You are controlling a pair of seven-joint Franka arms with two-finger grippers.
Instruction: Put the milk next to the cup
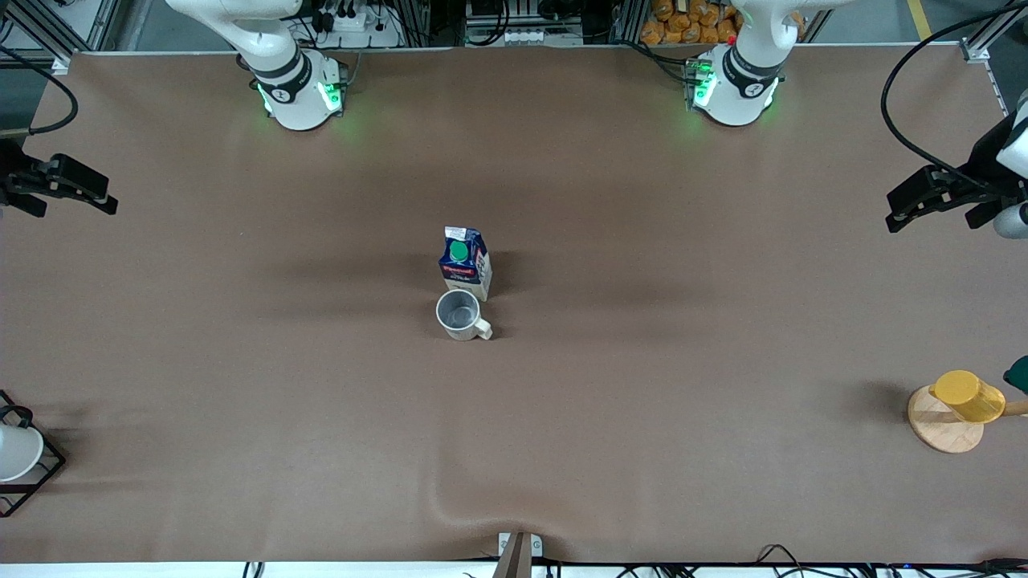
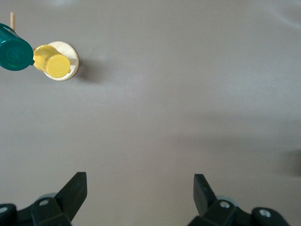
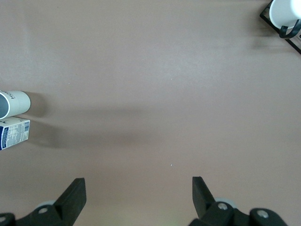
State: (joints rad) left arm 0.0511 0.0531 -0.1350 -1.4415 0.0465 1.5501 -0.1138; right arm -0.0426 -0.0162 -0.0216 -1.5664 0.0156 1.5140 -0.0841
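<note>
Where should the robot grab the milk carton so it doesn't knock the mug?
Probably the milk by its flat whitish side walls, below the sloped top with the green cap, coming straight down from above. It stands upright, and the cup sits right against its camera-facing side, so the jaws should close across the two sides pointing toward the table's ends.

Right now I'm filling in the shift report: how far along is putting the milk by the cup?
It looks done: the milk stands upright right beside the cup, just farther from the front camera. Nothing is in hand: the left gripper and right gripper are open and empty at opposite ends of the table. Nothing visible is left.
</note>
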